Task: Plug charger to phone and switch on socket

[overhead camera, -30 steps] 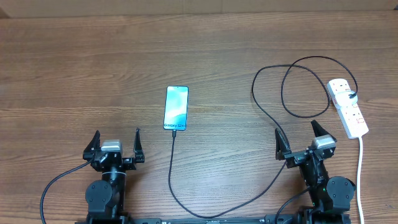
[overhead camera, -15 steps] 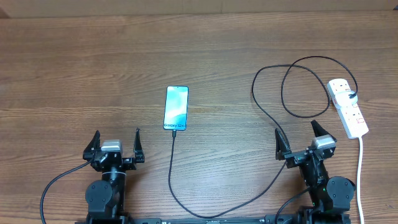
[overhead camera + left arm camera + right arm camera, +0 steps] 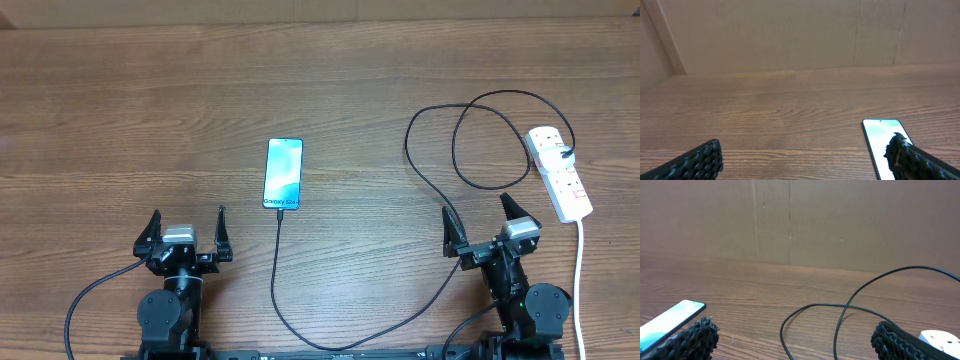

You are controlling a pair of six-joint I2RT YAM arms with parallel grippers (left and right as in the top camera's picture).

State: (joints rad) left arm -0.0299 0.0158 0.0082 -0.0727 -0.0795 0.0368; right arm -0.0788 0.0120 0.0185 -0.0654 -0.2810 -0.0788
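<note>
The phone (image 3: 284,174) lies flat near the middle of the table (image 3: 120,110), its screen lit, and the black charger cable (image 3: 277,255) meets its near end. The cable curves along the table's near edge, loops on the right and reaches the white power strip (image 3: 560,172) at the far right. The left gripper (image 3: 188,225) and right gripper (image 3: 476,218) sit near the front edge, fingers spread apart, holding nothing.
</note>
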